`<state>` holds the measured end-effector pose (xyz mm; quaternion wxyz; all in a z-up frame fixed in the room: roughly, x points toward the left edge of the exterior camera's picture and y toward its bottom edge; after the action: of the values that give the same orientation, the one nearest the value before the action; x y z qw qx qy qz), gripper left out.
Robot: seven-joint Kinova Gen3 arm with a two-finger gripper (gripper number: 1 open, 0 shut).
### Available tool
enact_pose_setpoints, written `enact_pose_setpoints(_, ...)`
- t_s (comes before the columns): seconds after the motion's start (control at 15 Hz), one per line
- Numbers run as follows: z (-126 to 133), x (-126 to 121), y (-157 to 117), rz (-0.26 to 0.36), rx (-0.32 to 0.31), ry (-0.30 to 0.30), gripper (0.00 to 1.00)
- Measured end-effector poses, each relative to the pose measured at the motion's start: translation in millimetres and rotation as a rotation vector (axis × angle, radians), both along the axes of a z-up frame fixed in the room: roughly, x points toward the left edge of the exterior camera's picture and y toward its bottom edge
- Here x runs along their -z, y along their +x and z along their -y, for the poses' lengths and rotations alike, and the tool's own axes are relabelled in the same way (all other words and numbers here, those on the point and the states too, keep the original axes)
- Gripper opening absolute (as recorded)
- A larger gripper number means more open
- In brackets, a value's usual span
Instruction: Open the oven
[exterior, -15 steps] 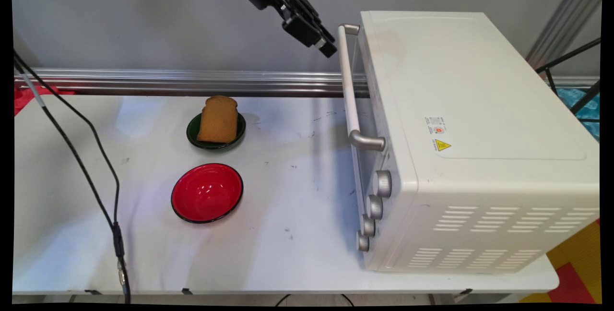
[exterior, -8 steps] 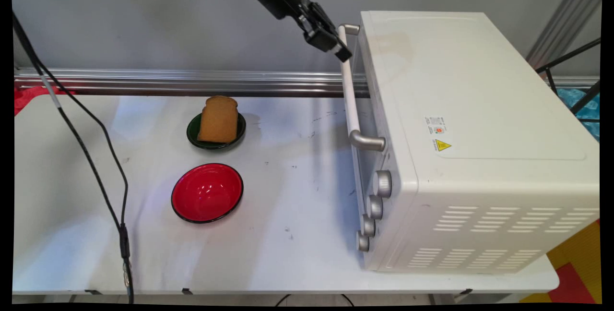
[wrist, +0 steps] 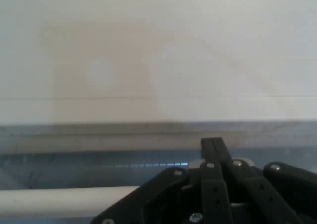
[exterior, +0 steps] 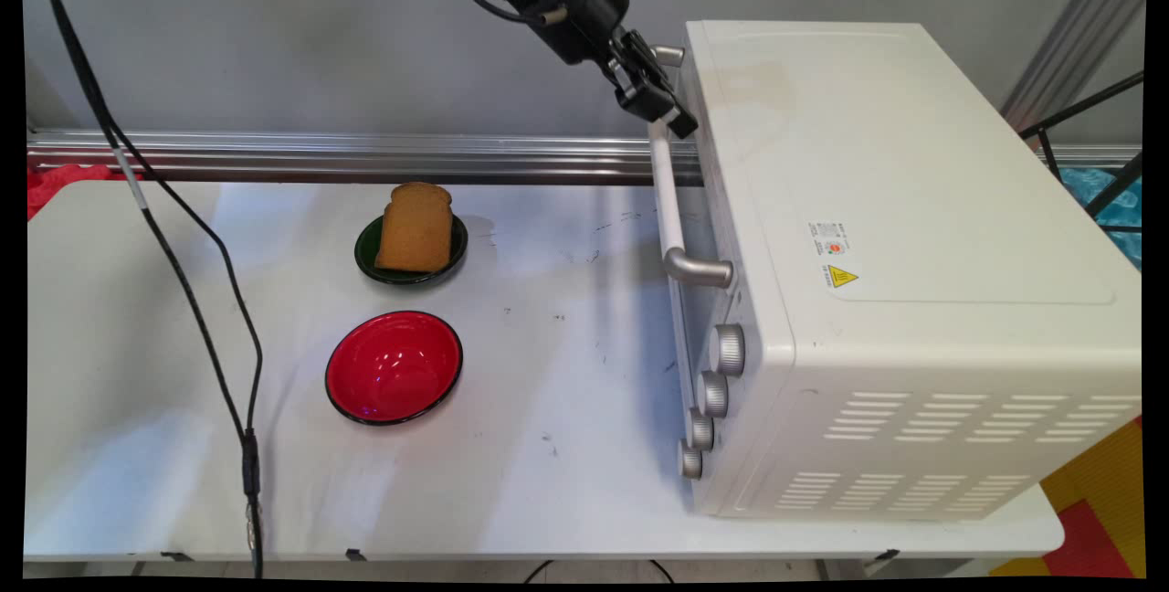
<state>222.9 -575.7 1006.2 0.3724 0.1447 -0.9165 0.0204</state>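
My claw [exterior: 674,117] is up high, right at the top front edge of the big white oven [exterior: 913,254]. It pokes in between the oven's long white handle [exterior: 669,199] and the oven door, near the far end of the handle. In my hand view my two black fingers [wrist: 213,149] are pressed flat together, so my claw is pinched closed with nothing held inside it. The handle [wrist: 64,200] runs across the bottom left of that view, just beside my fingers. Past it I see the glass of the door, and above that the pale top of the oven [wrist: 158,50] fills most of the picture.

The oven sits on the right side of the white table [exterior: 548,482], with its door facing left. Four round silver knobs [exterior: 713,394] run in a row down its front, below the handle.

Well away from my claw, on the left part of the table, there is a small dark green bowl [exterior: 365,256] with a slice of brown bread [exterior: 415,227] standing in it. A red bowl [exterior: 394,367] sits near it, closer to the near edge of the table. The two bowls do not touch. My black cables [exterior: 196,300] hang down on the far left.
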Motion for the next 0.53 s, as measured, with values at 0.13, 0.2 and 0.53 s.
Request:
enact_pose_setpoints(0.13,2,5,-2,0.011,0.002,-0.005,0.00)
enact_pose_setpoints(0.2,4,8,-3,0.016,0.003,-0.008,0.00)
enact_pose_setpoints(0.53,8,20,-6,0.043,0.008,-0.020,0.00)
